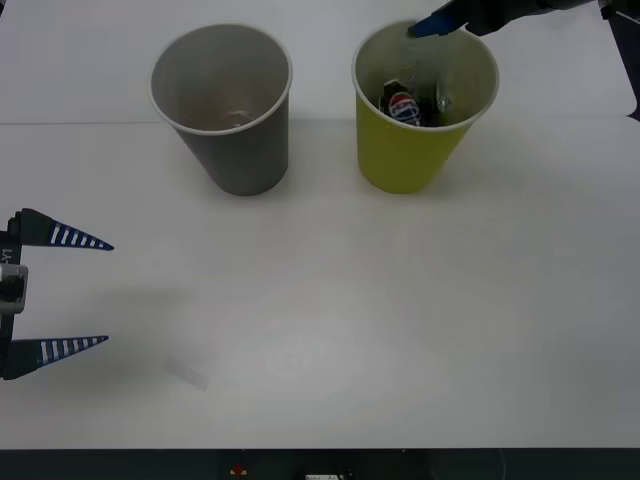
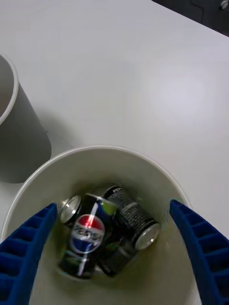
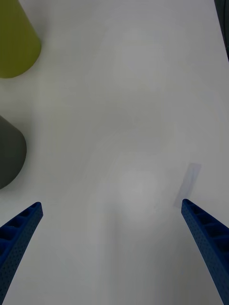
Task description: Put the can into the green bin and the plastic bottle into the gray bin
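Fingers of the right gripper (image 2: 114, 248) spread apart over the yellow-green paper cup (image 1: 410, 160).
Black cans (image 2: 102, 231) lie inside; left gripper (image 1: 85, 292), released, waits at 8 o'clock.

Open right claw (image 2: 114, 257) above cans (image 2: 88, 236) in green bin (image 2: 143, 164).

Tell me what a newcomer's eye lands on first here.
Probably the green bin at the table's far right, with dark cans piled inside and the open right end effector poised over its mouth. Next, the gray bin to its left, and the open left end effector parked at the table's near left.
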`<move>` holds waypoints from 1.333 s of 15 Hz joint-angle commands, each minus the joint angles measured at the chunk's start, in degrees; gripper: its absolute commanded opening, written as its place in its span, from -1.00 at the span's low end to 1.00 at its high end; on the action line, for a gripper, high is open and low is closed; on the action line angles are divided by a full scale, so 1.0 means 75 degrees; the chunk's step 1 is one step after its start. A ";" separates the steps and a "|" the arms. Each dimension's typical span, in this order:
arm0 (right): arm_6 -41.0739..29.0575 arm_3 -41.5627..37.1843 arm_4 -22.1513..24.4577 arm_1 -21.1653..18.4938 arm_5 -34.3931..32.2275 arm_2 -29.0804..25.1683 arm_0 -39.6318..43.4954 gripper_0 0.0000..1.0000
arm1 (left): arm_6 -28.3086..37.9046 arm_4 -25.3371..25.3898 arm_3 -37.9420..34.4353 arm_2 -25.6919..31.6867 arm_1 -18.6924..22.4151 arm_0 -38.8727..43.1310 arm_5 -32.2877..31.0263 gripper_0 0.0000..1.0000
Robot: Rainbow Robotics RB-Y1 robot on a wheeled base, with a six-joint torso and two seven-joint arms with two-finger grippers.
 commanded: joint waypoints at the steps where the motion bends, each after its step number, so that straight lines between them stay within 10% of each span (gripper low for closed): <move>1: 0.0006 0.0001 -0.0001 0.0006 0.0000 0.0000 -0.0002 1.00 | 0.0000 0.0000 0.0000 0.0000 0.0000 0.0000 0.0000 1.00; 7: 0.0006 -0.0233 -0.0060 0.0111 -0.0339 -0.0434 0.0010 1.00 | 0.0000 0.0000 0.0000 0.0000 0.0000 0.0000 0.0000 1.00; 13: 0.0721 -0.2202 0.0221 0.1564 -0.1699 -0.2801 0.1252 1.00 | 0.0000 0.0000 0.0000 0.0000 0.0000 0.0000 0.0000 1.00; 20: 0.0991 -0.4147 -0.0962 0.1623 -0.1699 -0.3317 0.2916 1.00 | 0.0000 0.0000 0.0000 0.0000 0.0000 0.0000 0.0000 1.00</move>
